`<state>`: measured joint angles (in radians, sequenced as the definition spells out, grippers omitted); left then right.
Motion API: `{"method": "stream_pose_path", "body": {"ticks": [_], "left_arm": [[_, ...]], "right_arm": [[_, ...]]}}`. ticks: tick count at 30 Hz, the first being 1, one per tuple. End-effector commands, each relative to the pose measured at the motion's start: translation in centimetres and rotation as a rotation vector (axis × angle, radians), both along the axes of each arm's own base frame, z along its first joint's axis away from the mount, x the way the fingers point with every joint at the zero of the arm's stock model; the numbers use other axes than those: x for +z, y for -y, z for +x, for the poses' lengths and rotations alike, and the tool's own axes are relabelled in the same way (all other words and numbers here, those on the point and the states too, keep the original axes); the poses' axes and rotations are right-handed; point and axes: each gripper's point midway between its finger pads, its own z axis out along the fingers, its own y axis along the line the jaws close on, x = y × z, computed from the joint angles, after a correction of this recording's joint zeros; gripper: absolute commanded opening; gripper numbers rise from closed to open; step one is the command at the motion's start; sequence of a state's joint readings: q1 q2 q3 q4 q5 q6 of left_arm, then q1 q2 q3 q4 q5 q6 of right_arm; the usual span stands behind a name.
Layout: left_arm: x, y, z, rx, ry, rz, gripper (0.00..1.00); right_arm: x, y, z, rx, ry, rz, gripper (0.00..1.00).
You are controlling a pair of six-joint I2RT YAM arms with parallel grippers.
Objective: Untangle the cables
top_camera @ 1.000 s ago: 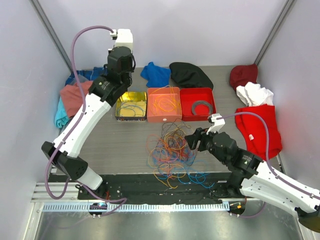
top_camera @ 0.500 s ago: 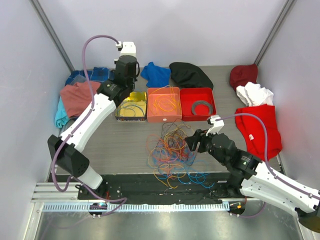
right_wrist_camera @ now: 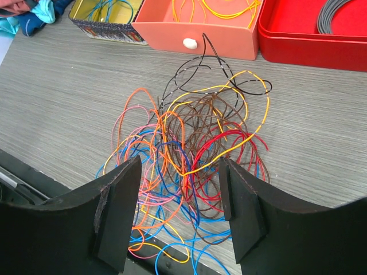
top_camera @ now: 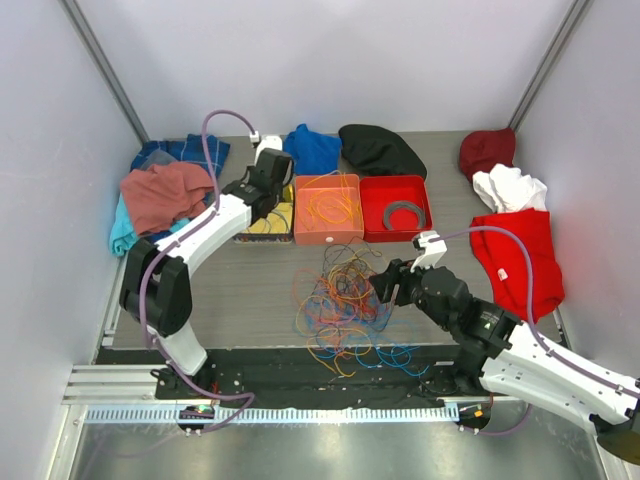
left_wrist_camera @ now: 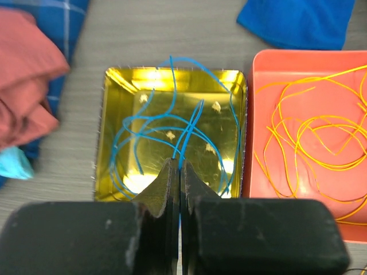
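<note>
A tangled heap of thin cables (top_camera: 338, 300) in orange, blue, red, brown, pink and yellow lies on the table in front of the trays; it fills the right wrist view (right_wrist_camera: 195, 154). My right gripper (right_wrist_camera: 180, 200) is open just above the heap's near side, empty; in the top view it (top_camera: 385, 285) sits at the heap's right edge. My left gripper (left_wrist_camera: 179, 172) is shut on a blue cable (left_wrist_camera: 189, 123) that loops down into the gold tray (left_wrist_camera: 114, 80). In the top view it (top_camera: 272, 188) hangs over that tray (top_camera: 262, 226).
An orange tray (top_camera: 328, 210) holds orange cables (left_wrist_camera: 309, 123). A red tray (top_camera: 395, 208) holds a grey coiled ring (top_camera: 403, 213). Clothes lie round the back and sides: red and blue at left (top_camera: 160, 190), blue (top_camera: 310, 148) and black (top_camera: 380, 150) at the back, red and white at right (top_camera: 515, 230).
My left arm has swung down and to the right, lowering its gripper over the gold tray. My right gripper has stayed at the heap's right edge.
</note>
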<state>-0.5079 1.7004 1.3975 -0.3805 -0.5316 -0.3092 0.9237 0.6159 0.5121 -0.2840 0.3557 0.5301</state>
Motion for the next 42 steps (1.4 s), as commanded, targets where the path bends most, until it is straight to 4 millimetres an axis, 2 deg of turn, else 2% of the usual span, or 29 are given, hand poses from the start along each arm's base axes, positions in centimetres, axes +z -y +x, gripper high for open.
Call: {"method": "stream_pose_path", "body": {"ticks": [1, 10, 13, 15, 16, 17, 18, 19, 20, 22, 23, 24, 25, 26, 27, 28, 29, 30, 31, 32, 33, 34, 35, 36, 37, 38, 39, 41, 42], "left_arm": [[-1.0, -0.3, 1.3, 0.052, 0.011, -0.166, 0.0], [-3.6, -2.1, 2.5, 0.09, -0.038, -0.141, 0.0], [-3.7, -2.8, 2.9, 0.118, -0.053, -0.138, 0.14], [-2.9, -3.0, 3.2, 0.128, -0.048, -0.136, 0.35], [-2.3, -3.3, 3.1, 0.133, -0.042, -0.129, 0.45], [-1.6, -3.4, 3.0, 0.139, -0.026, -0.126, 0.6], [-1.1, -3.7, 3.0, 0.15, -0.012, -0.125, 0.65], [0.6, -4.4, 2.8, 0.17, 0.025, -0.119, 0.69], [1.4, -4.6, 2.6, 0.179, 0.044, -0.116, 0.75], [3.7, -5.4, 2.1, 0.195, 0.093, -0.118, 0.79], [6.2, -5.7, 1.4, 0.201, 0.145, -0.138, 0.8], [7.5, -5.8, 1.0, 0.201, 0.17, -0.156, 0.81], [8.2, -5.4, 0.3, 0.191, 0.186, -0.163, 0.82], [10.5, -5.6, -1.1, 0.196, 0.242, -0.174, 0.84], [11.2, -5.2, -1.9, 0.182, 0.259, -0.175, 0.84], [10.8, -3.7, -3.4, 0.135, 0.251, -0.164, 0.85], [10.7, -3.0, -4.5, 0.113, 0.252, -0.168, 0.85], [11.9, -2.2, -6.1, 0.075, 0.281, -0.206, 0.85], [9.5, 0.0, -8.0, 0.009, 0.231, -0.218, 0.84], [8.7, 1.1, -9.2, -0.024, 0.214, -0.248, 0.81], [8.2, 3.4, -11.6, -0.12, 0.189, -0.301, 0.79], [7.1, 4.5, -12.8, -0.13, 0.16, -0.358, 0.76], [3.9, 5.1, -14.6, -0.158, 0.095, -0.353, 0.75], [3.4, 6.7, -16.7, -0.223, 0.07, -0.387, 0.73], [2.4, 7.3, -17.8, -0.238, 0.048, -0.407, 0.73], [-0.2, 7.5, -19.4, -0.239, -0.006, -0.424, 0.72], [-1.0, 8.6, -20.9, -0.282, -0.032, -0.449, 0.71], [-1.5, 9.9, -22.7, -0.33, -0.045, -0.507, 0.69], [-2.5, 10.6, -24.1, -0.376, -0.066, -0.496, 0.69]], "right_arm": [[0.9, -0.2, 0.2, -0.007, 0.028, 0.034, 0.64], [0.8, 0.2, 0.1, -0.015, 0.026, 0.033, 0.64], [0.6, 0.4, 0.1, -0.022, 0.026, 0.027, 0.64], [0.4, 0.4, 0.0, -0.021, 0.023, 0.019, 0.64], [0.3, 0.5, 0.0, -0.02, 0.02, 0.017, 0.64], [0.3, 0.5, 0.1, -0.024, 0.021, 0.016, 0.64], [0.2, 0.5, 0.0, -0.022, 0.019, 0.016, 0.64], [0.3, 0.5, 0.1, -0.023, 0.021, 0.016, 0.64], [0.3, 0.4, 0.1, -0.022, 0.021, 0.019, 0.64], [0.4, 0.3, 0.1, -0.019, 0.02, 0.019, 0.64], [0.4, 0.3, 0.1, -0.02, 0.022, 0.02, 0.64], [0.5, 0.2, 0.1, -0.018, 0.022, 0.023, 0.64], [0.5, 0.2, 0.2, -0.021, 0.022, 0.023, 0.64], [0.5, 0.2, 0.2, -0.02, 0.023, 0.02, 0.64], [0.5, 0.2, 0.3, -0.023, 0.024, 0.022, 0.64], [0.6, 0.2, 0.4, -0.028, 0.026, 0.023, 0.64], [0.5, 0.2, 0.3, -0.027, 0.024, 0.022, 0.64], [0.6, 0.2, 0.4, -0.032, 0.026, 0.021, 0.64], [0.8, 0.2, 0.5, -0.036, 0.028, 0.025, 0.64], [0.8, 0.3, 0.5, -0.039, 0.03, 0.025, 0.64], [1.1, 0.4, 0.6, -0.046, 0.036, 0.028, 0.64], [1.2, 0.5, 0.7, -0.051, 0.038, 0.028, 0.64], [1.5, 0.5, 0.7, -0.052, 0.043, 0.032, 0.64], [1.8, 0.6, 0.7, -0.058, 0.049, 0.034, 0.64], [1.8, 0.8, 0.7, -0.063, 0.046, 0.027, 0.64], [2.0, 0.8, 0.7, -0.063, 0.048, 0.029, 0.64], [2.1, 0.9, 0.7, -0.067, 0.048, 0.029, 0.64], [1.8, 1.1, 0.7, -0.074, 0.035, 0.016, 0.64], [1.8, 1.2, 0.7, -0.079, 0.028, 0.013, 0.64]]}}
